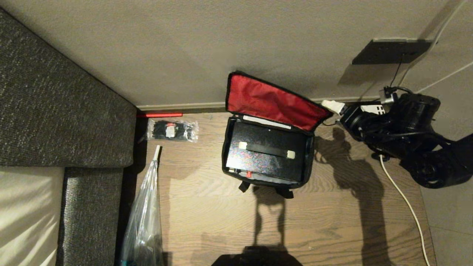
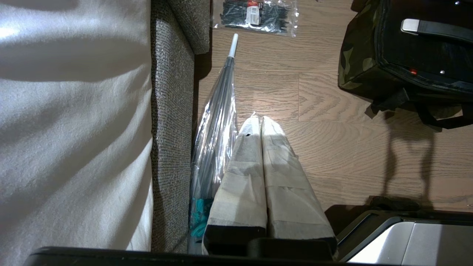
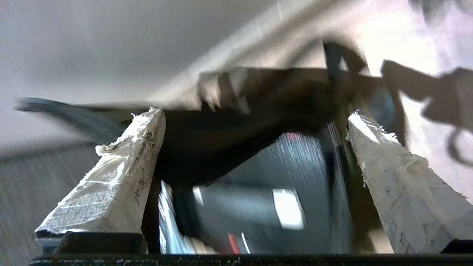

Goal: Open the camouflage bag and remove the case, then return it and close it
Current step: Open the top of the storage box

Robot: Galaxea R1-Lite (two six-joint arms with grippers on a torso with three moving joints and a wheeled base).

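On the wood-grain floor by the wall, the boxy soft camouflage bag (image 1: pixel 266 147) stands open, its red-lined lid (image 1: pixel 271 101) propped against the wall. Inside lies the flat, hard black case (image 1: pixel 264 157), its strap handle white-tipped. Beside the lid's right corner hovers the right claw (image 1: pixel 332 106), its tape-wrapped fingers (image 3: pixel 111 184) spread wide, gripping nothing. Near a coarse grey sofa (image 2: pixel 172 122), the left claw (image 2: pixel 261 125) hangs pressed together, empty.
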